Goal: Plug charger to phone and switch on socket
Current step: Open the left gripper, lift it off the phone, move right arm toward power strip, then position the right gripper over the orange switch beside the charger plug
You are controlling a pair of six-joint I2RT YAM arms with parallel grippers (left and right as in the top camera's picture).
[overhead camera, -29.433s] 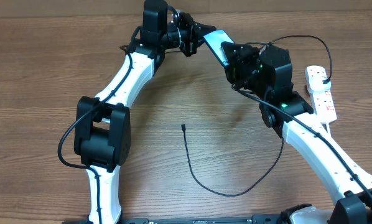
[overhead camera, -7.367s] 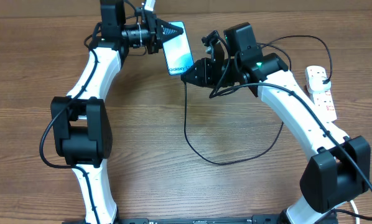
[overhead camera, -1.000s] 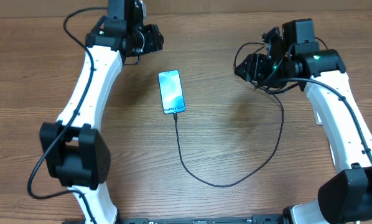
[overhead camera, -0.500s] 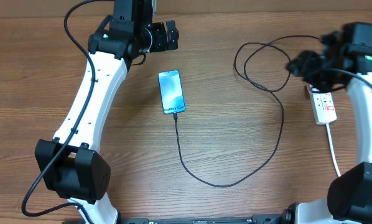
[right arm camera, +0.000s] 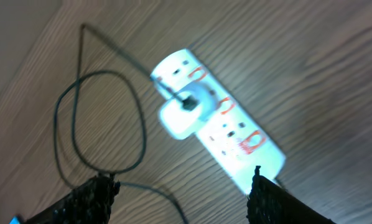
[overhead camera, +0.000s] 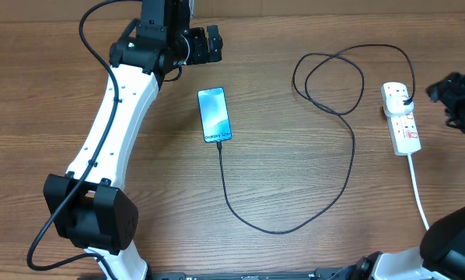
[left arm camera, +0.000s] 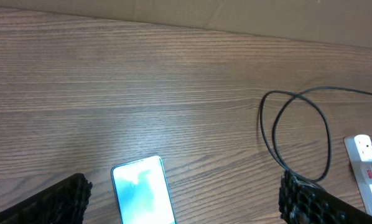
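The job stands at its last step. The slim rectangular smartphone with the light blue screen (overhead camera: 215, 114) lies flat on the brown wooden counter (overhead camera: 295, 179). The small tip of the long thin black charger cable (overhead camera: 279, 230) meets its lower edge, so that connection looks made. The cable's other end sits in the white elongated power strip with red switch markings (overhead camera: 401, 118) at the right of the counter, plug (right arm camera: 183, 114) seated in an outlet.

The left end effector (overhead camera: 215, 44) hangs above and beyond the phone, spread wide and empty, well clear of the work. The right end effector (right arm camera: 181, 200) hovers over the strip, its fingers (right arm camera: 89, 198) parted with nothing between them.

Whether the switch is already on cannot be told; the wrist view is blurred. The next move likely calls for lowering one fingertip onto the switch belonging to the occupied outlet, pressing straight down without shoving the strip or snagging the cable.
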